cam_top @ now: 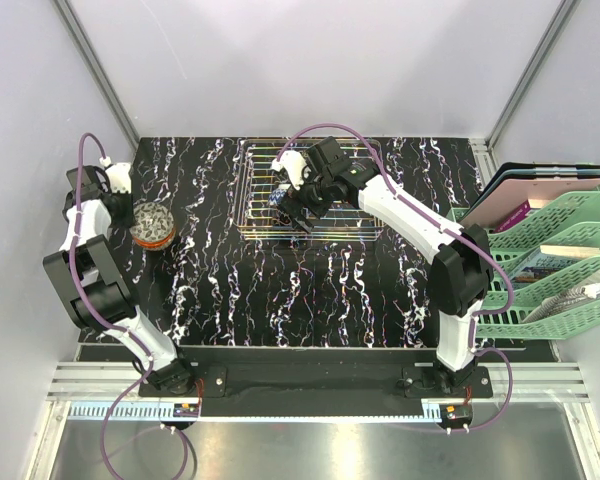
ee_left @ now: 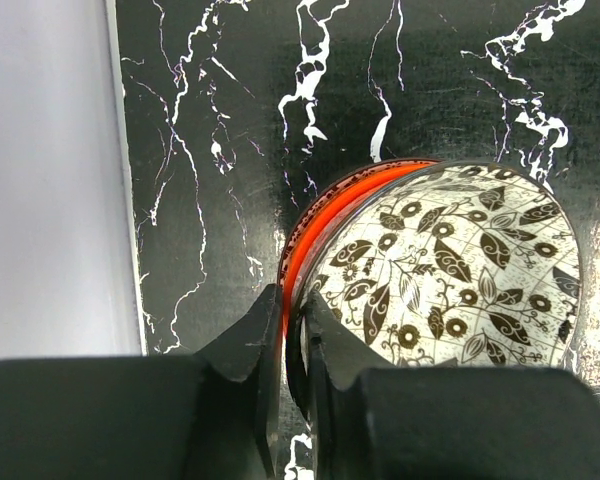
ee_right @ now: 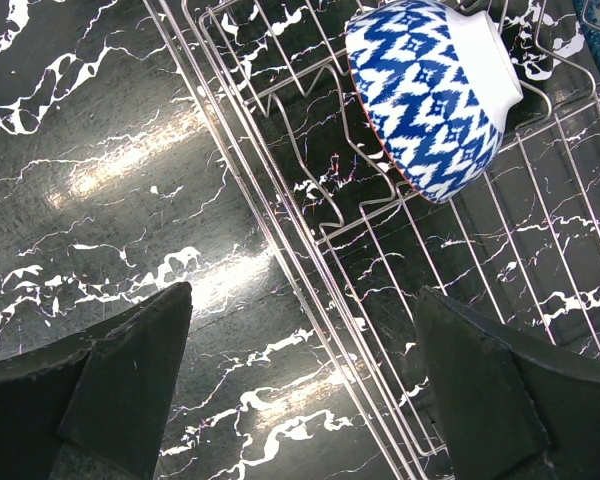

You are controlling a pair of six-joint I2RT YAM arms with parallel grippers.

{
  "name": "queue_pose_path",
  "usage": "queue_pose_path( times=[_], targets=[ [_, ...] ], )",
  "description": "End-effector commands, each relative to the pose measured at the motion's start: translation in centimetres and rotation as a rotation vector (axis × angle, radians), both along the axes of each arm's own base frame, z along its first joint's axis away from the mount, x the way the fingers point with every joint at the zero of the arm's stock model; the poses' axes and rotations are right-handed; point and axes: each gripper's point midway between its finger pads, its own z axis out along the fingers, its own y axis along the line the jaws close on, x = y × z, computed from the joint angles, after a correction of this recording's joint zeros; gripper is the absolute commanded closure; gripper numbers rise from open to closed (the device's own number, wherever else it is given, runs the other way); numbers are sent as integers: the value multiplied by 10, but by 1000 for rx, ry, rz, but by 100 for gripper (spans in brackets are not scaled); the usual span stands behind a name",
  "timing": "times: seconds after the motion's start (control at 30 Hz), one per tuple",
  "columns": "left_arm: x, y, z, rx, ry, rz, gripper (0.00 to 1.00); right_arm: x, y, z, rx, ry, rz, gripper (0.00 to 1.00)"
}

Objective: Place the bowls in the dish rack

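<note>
Left end effector is closed narrow on the rim of the leaf-patterned bowl, at the overhead view's left, well apart from the dish rack at upper centre. The thin rim hold may let the bowl pivot or slip when lifted. Right end effector is wide open and empty over the rack's edge near the blue bowl, so it may obstruct delivery.

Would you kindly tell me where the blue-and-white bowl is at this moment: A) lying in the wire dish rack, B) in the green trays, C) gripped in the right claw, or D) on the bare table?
A: the blue-and-white bowl lies tilted among the wires of the dish rack, and the right claw stands open and empty nearby.
</note>
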Motion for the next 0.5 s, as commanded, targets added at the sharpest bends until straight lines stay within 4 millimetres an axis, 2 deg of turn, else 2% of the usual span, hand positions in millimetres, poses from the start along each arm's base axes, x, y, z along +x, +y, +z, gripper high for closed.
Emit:
queue_pose_path(
  times=[0.0,0.2,0.47],
  targets=[
    [9,3,25,44,-66,-4,89,-3,10,22,52,-42,28,0],
    [8,2,34,58,-80,-8,95,-3,10,22,52,-42,30,0],
    [7,2,48,69,-99,-4,96,-4,10,21,51,-41,29,0]
  ],
)
